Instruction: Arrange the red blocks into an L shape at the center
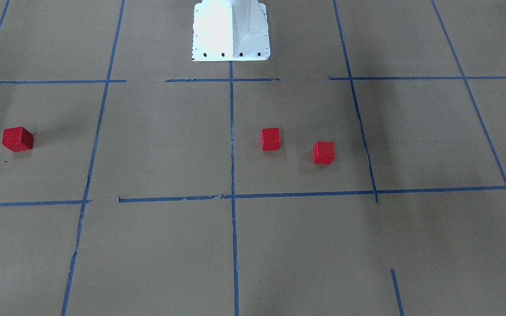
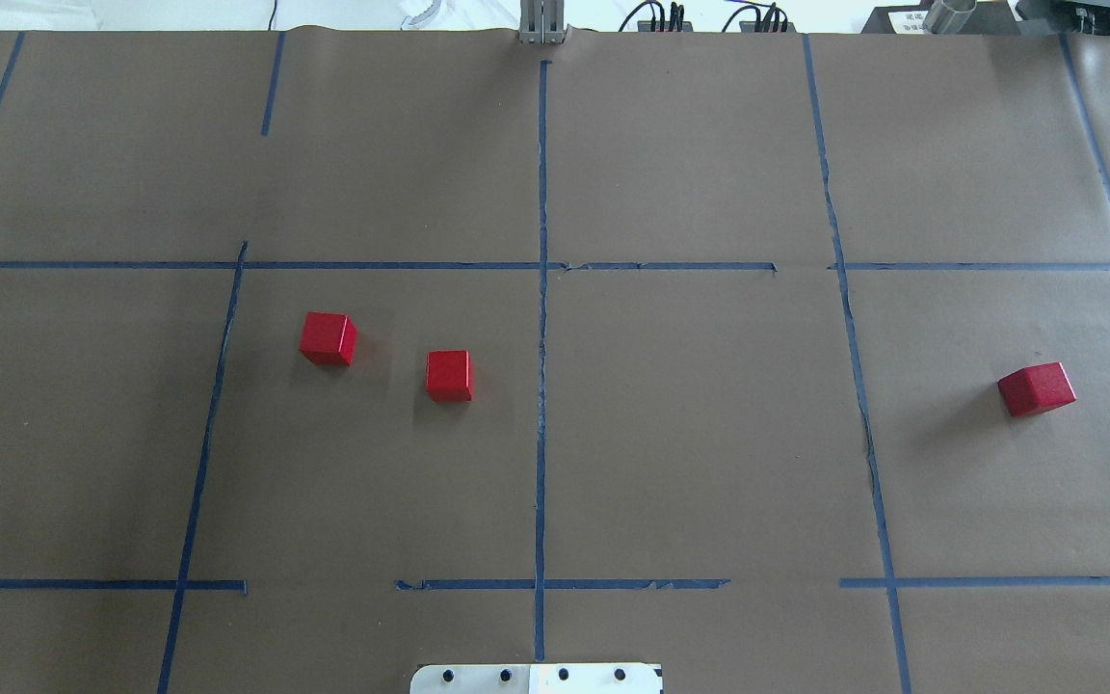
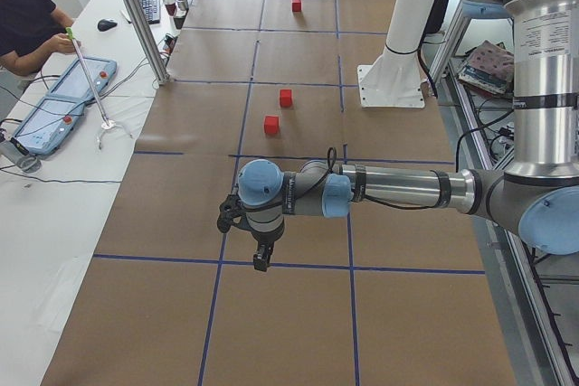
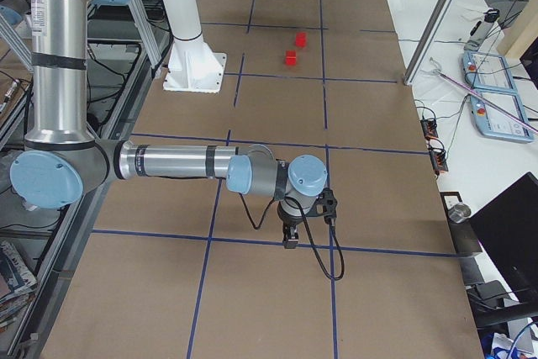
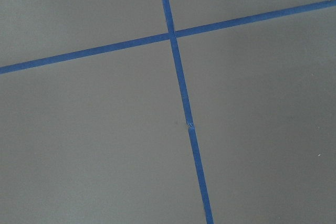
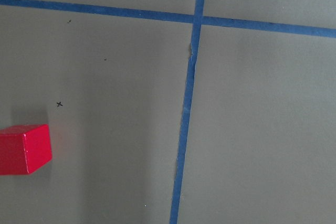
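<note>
Left red block [image 2: 328, 338]: a small matte cube with crisp edges, left of middle in the overhead view, turned slightly off the grid.
Middle red block [image 2: 449, 375]: same cube, near the left one but apart, just short of the centre line.
Right red block [image 2: 1037, 389]: alone at the far right of the overhead view, set askew, well apart from the other two.
L shape: not formed; no two cubes touch.
Center line [image 2: 541, 386]: long blue tape running top to bottom; a whole grid cell of paper lies between it and the right red block.
Worktop [image 2: 709, 453]: flat brown paper, dull finish, with a blue tape grid that is frayed and broken in places.
Left gripper [image 3: 261, 259]: points down, low in the left side view, well apart from the blocks; wide or narrow, I cannot tell.
Right gripper [image 4: 290, 237]: points down, low in the right side view; its opening I cannot tell.
Base plate [image 1: 231, 30]: glossy white metal with a row of bolt holes.
</note>
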Action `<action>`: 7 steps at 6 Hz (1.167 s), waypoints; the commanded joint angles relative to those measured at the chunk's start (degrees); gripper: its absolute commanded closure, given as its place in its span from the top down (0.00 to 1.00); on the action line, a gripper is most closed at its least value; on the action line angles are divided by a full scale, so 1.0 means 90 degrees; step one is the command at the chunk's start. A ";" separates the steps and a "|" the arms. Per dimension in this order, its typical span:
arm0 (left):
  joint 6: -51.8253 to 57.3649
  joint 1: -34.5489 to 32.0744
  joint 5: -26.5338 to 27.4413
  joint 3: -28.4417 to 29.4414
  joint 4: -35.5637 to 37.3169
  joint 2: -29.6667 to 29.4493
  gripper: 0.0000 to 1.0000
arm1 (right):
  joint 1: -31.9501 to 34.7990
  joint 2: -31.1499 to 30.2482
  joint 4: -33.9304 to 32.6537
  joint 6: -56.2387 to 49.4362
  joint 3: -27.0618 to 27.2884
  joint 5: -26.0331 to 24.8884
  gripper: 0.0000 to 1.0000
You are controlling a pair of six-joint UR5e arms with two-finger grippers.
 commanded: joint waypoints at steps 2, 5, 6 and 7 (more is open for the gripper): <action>-0.0652 0.0048 -0.0022 -0.0020 -0.0032 -0.0037 1.00 | -0.0515 -0.0056 0.1067 0.0645 -0.0033 0.0332 1.00; -0.0703 0.0292 -0.0022 -0.0010 -0.0022 -0.0047 1.00 | -0.1588 -0.0298 0.3564 0.3457 0.0055 0.0413 1.00; -0.0703 0.0292 -0.0022 0.0000 -0.0022 -0.0056 1.00 | -0.1872 -0.0300 0.3707 0.3540 0.0084 0.0248 1.00; -0.0713 0.0292 -0.0031 -0.0020 -0.0022 -0.0057 1.00 | -0.2300 -0.0300 0.4124 0.4247 0.0084 0.0063 1.00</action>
